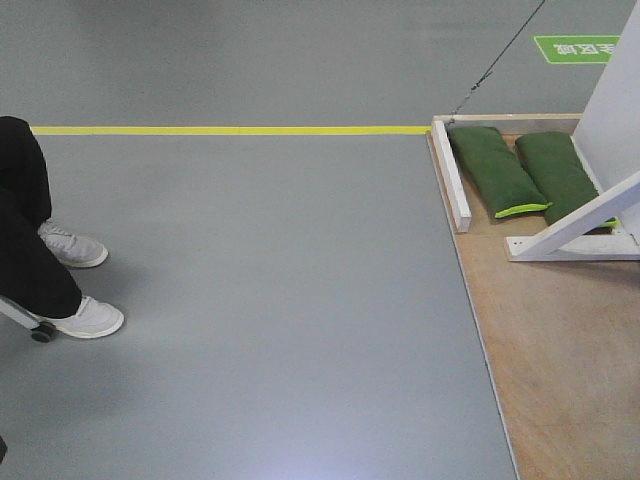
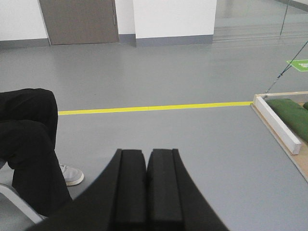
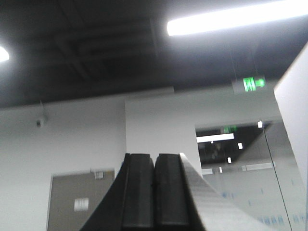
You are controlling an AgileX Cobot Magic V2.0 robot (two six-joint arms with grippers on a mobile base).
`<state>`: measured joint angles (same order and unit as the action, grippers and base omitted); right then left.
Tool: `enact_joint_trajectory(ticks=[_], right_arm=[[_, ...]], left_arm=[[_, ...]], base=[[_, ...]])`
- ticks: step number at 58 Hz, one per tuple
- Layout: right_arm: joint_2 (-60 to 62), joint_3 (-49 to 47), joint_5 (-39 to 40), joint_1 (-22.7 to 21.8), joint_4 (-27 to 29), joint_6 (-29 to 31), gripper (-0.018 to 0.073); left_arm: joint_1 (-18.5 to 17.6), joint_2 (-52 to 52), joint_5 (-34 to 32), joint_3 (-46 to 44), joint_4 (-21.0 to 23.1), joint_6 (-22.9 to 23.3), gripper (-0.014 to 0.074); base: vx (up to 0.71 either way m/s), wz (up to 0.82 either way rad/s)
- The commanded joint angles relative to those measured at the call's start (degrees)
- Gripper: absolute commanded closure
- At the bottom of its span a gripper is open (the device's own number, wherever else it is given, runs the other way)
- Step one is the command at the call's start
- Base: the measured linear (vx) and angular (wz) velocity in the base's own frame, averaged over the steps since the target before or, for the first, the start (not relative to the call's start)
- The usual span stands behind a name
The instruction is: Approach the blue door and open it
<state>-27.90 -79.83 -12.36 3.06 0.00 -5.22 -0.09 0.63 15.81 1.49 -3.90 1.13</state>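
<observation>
Since the blue door isn't showing in any view, I'm judging its handling from the task and the rig only. The base is facing grey floor, with a wooden platform (image 1: 560,350) at front right carrying a white panel (image 1: 615,90), a white angled brace (image 1: 580,225) and two green sandbags (image 1: 495,170) lying side by side. The door is probably standing on that platform, off-frame to the right.

Left gripper (image 2: 146,154) is sitting clenched, pads touching, empty, pointing low over the floor towards the yellow floor line (image 2: 154,108). Right gripper (image 3: 154,159) is likewise clenched on nothing, pointing up at the ceiling lights.

I'm expecting a rigid hinged panel, swinging rather than lifting, its flat face offering no grip — so I'm planning to take hold at whatever handle it has, not the edge. The sandbag ballast is suggesting a light stand; hard pulling is risking shifting it. A seated person's legs (image 1: 25,230) are sitting at left — worth steering wide.
</observation>
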Motion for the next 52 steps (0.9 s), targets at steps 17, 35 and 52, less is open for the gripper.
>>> enact_joint_trajectory(ticks=[17, 35, 52], right_arm=[[-12.0, -18.5, 3.6, 0.3, 1.6, 0.2, 0.0547], [-12.0, -18.5, 4.1, 0.0, 9.0, 0.2, 0.0547], [-13.4, -18.2, 4.2, 0.0, 13.5, 0.2, 0.0547]], left_arm=[[-0.4, 0.7, -4.9, -1.5, 0.1, 0.4, 0.0524], [-0.4, 0.7, -4.9, -1.5, 0.1, 0.4, 0.0524], [-0.4, 0.7, -4.9, -1.5, 0.1, 0.4, 0.0524]], base=[[0.00, 0.00], [0.00, 0.00], [0.00, 0.00]])
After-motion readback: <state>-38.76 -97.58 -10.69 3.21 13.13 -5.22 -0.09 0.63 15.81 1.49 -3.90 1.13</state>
